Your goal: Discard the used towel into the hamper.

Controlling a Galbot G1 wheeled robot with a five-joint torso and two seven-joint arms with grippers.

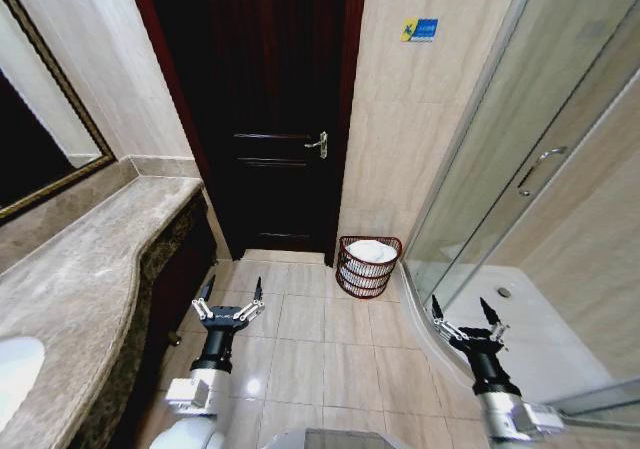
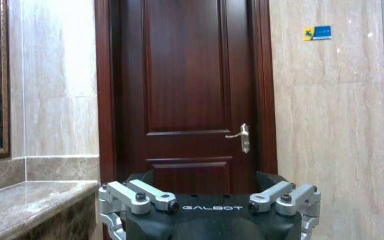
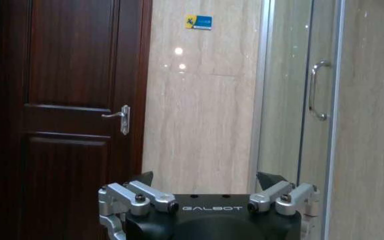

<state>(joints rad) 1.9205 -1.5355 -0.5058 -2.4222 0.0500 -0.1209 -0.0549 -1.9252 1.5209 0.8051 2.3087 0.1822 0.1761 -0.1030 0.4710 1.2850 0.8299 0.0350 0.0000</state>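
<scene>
The hamper [image 1: 368, 267] is dark red-brown openwork, with white cloth [image 1: 372, 252] showing inside it. Just left of the hamper stands a dark mahogany panelled door [image 1: 270, 109] with a silver handle [image 1: 318, 145]. Above the hamper, on veined beige wall tiles [image 1: 420, 119], sits a blue-and-yellow sticker [image 1: 420, 29]. The floor tiles [image 1: 330, 339] around the hamper are pale beige.

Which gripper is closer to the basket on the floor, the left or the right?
Right, but only slightly. The basket stands by the wall ahead, between both. The right gripper hangs open to its right; the left gripper hangs open to its left, farther off.
</scene>
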